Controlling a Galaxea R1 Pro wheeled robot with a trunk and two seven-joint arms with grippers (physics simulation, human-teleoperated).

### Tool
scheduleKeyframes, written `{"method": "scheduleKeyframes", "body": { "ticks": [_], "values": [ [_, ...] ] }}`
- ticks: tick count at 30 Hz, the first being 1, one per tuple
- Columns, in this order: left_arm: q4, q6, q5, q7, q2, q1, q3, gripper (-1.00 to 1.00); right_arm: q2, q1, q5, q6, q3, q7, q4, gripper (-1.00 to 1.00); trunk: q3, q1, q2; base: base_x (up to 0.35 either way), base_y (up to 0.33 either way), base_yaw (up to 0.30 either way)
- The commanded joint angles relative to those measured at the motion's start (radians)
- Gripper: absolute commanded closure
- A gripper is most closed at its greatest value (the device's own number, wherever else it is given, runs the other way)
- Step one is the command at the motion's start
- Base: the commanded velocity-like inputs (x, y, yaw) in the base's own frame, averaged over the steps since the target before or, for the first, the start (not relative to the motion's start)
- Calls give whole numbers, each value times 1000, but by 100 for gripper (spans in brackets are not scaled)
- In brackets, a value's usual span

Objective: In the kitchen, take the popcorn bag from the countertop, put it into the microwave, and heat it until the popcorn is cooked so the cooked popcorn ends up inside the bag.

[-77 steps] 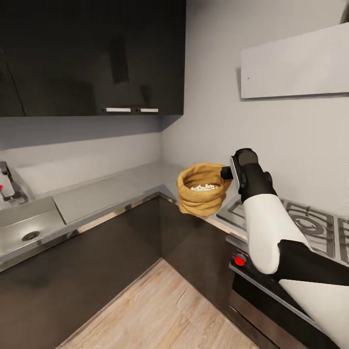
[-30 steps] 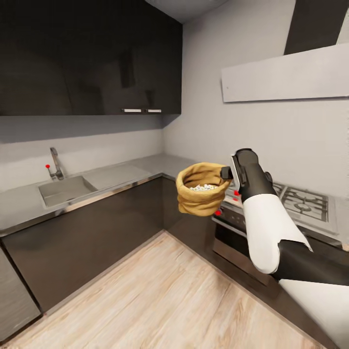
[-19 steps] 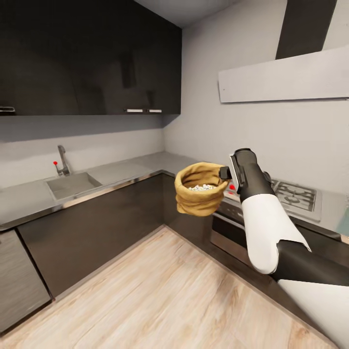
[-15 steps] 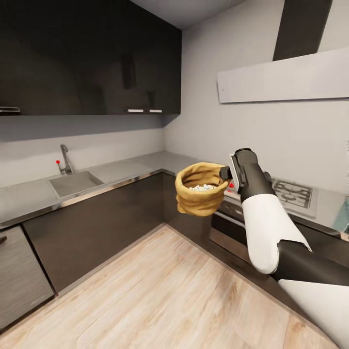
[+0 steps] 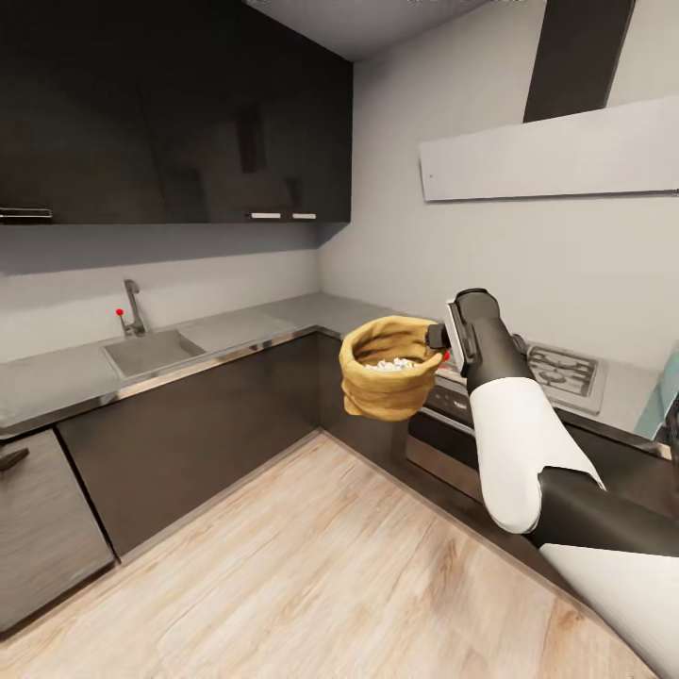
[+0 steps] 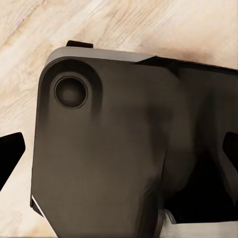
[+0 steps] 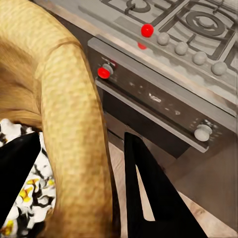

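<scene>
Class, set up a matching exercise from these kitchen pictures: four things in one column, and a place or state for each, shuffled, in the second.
1. popcorn bag
2. popcorn
3. sink
4. hob

A. set in the countertop, left of the corner
B. held at its rim by the right gripper
C. above the oven, behind the right arm
D. inside the bag

Pairs: 1-B, 2-D, 3-A, 4-C

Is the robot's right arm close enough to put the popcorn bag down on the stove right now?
Probably not yet. The right gripper holds the popcorn bag over the wooden floor, in front of the oven, short of the stove.
</scene>
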Motion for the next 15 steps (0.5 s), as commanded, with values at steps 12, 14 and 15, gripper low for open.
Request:
{"method": "scheduleKeyframes", "body": {
  "ticks": [12,14,15],
  "values": [
    [-1,-1,5,1,-1,1,2,-100,1,-1,-6,2,-3,-6,-1,100,-1,0,-1,-332,0,0],
    [-1,-1,6,1,-1,1,2,-100,1,-1,-5,2,-3,-6,-1,100,-1,0,-1,-337,0,0],
    [-1,-1,6,1,-1,1,2,-100,1,-1,-5,2,-3,-6,-1,100,-1,0,-1,-337,0,0]
  ]
}}
